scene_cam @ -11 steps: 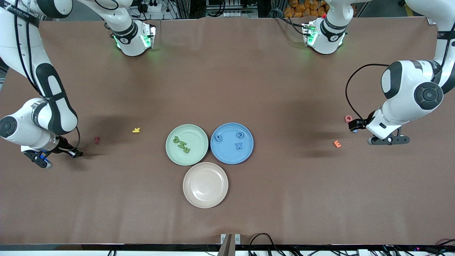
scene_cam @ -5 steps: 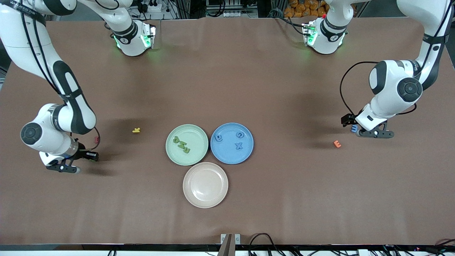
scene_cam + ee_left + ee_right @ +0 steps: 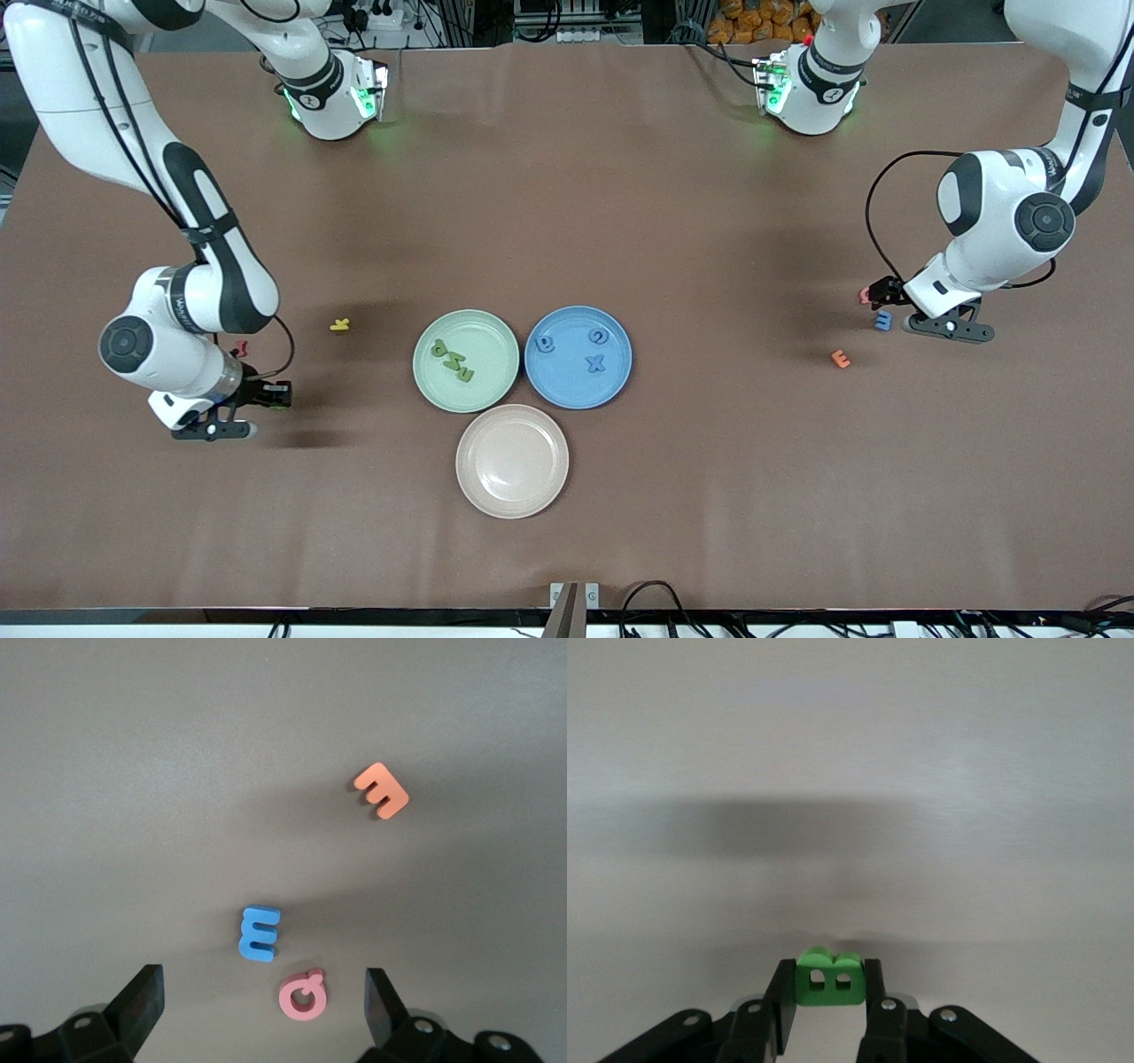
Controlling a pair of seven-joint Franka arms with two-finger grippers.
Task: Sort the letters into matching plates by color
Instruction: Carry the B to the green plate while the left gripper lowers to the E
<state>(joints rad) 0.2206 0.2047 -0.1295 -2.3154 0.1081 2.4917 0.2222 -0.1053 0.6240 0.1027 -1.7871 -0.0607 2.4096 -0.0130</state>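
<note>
- Right gripper [image 3: 276, 395] is clamped on a green letter [image 3: 825, 979], held up over bare table toward the right arm's end, well apart from the plates.
- Left gripper [image 3: 263, 1010] has its fingers spread wide, empty, hanging over a blue letter [image 3: 882, 321] that lies flat on the table toward the left arm's end.
- Pink letter [image 3: 303, 994] sits just beside the blue one; orange letter [image 3: 840, 358] is near, closer to the front camera — neither belongs to the task.
- Green plate [image 3: 496, 330] holds three green letters [image 3: 452, 359]; blue plate [image 3: 567, 388] holds three blue letters [image 3: 585, 348]. Plates touch side by side; beige plate [image 3: 512, 461] is bare, nearer the camera.
- Yellow letter [image 3: 339, 324] and a red letter [image 3: 238, 348] lie toward the right arm's end, not for sorting.
- Step in hand, judged: last of each color — right is carrying, left is lining up a pick.
- Next: right needs to travel over the green plate and let go; left needs to drop straight onto the blue letter and close without catching the pink one.
</note>
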